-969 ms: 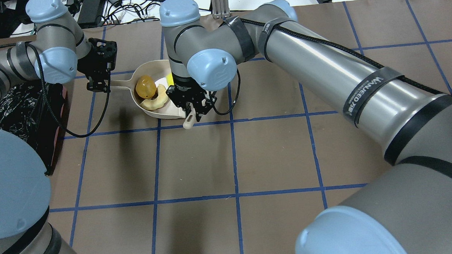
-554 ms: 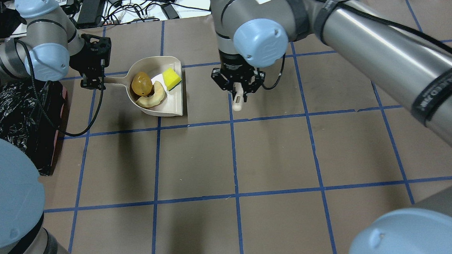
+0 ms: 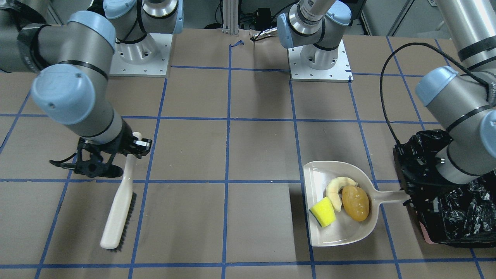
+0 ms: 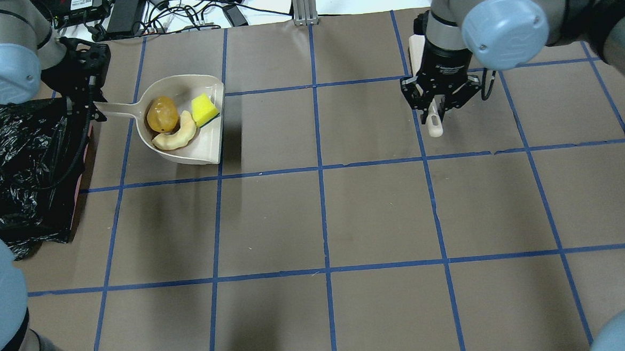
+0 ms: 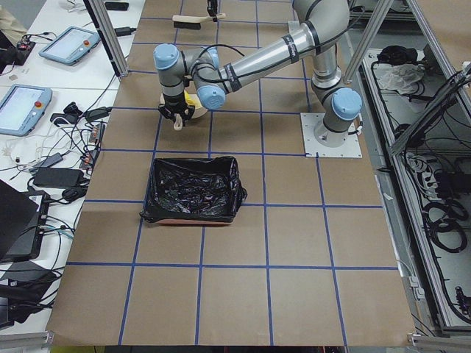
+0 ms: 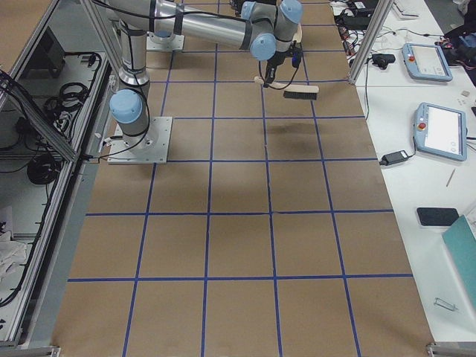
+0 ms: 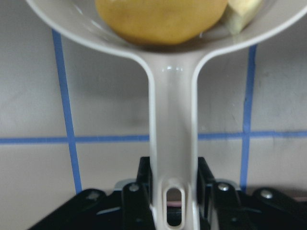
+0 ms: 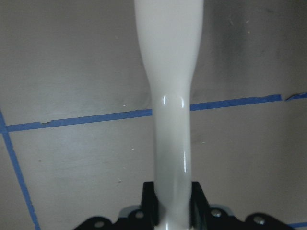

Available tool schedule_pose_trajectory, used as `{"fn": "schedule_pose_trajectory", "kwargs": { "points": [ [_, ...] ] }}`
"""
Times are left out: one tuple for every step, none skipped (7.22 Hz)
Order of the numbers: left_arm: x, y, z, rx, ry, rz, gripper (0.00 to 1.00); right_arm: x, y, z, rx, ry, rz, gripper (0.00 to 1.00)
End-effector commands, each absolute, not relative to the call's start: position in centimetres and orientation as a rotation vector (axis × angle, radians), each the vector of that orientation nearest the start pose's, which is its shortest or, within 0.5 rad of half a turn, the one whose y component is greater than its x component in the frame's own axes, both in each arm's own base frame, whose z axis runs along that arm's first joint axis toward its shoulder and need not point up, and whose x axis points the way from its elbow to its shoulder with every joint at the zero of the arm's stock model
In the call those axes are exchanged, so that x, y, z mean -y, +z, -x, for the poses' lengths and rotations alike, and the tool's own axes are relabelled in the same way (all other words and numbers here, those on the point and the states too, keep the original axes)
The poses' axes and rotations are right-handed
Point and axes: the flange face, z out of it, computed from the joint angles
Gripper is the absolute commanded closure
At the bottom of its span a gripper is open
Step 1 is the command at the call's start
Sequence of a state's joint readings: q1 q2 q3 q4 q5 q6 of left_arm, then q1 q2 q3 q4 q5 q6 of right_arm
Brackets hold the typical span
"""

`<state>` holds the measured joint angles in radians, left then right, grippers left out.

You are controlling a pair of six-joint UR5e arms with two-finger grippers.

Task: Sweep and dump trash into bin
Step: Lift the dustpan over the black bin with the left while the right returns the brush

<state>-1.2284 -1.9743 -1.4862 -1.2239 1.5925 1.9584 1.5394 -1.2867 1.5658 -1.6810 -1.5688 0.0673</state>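
i count three trash pieces: one yellow sponge (image 4: 205,109), one potato-like lump (image 4: 161,114), one pale peel slice (image 4: 174,139). i also see one dustpan (image 4: 205,146), one brush (image 3: 116,209), one black-lined bin (image 4: 17,159).

The desk (image 4: 379,215) is matte brown, crossed by a grid of blue tape lines. The dustpan (image 4: 212,142) is plain glossy cream. In it, the sponge (image 4: 204,109) is bright yellow with a green backing, the lump (image 4: 161,114) is brownish-yellow, and the peel (image 4: 174,138) is pale cream. The bin (image 4: 18,175) is lined in crinkly, glossy black, with pink showing at its base. The brush (image 3: 118,209) is cream with black bristles. The left pincer (image 7: 173,173) and right pincer (image 4: 435,110) are black. The arms (image 3: 73,97) are silver-grey with pale blue caps.
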Motion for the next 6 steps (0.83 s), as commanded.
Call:
{"fn": "schedule_pose_trajectory", "kwargs": {
  "points": [
    [62.9,37.0,-18.2,2.116,0.023,2.317,0.85,58.5,33.6,-1.9,-3.134,0.307,-0.175,1.0],
    [62.1,39.5,-22.8,2.062,0.017,2.36,0.86,58.4,32.6,0.8,-3.166,0.272,-0.137,1.0],
    [61.4,41.2,-26.6,2.035,0.011,2.384,0.87,58.1,30.9,2.5,-3.175,0.211,-0.135,1.0],
    [60.6,42.3,-29.9,2.014,0.008,2.427,0.88,57.3,28.8,3.5,-3.183,0.176,-0.117,1.0],
    [59.4,42.8,-33.2,1.986,-0.023,2.473,0.89,56.8,28.1,4.3,-3.179,0.185,-0.063,1.0],
    [58.4,43.7,-36.0,1.95,-0.037,2.532,0.9,56.6,27.8,5.2,-3.172,0.204,-0.05,1.0]
  ]
}}
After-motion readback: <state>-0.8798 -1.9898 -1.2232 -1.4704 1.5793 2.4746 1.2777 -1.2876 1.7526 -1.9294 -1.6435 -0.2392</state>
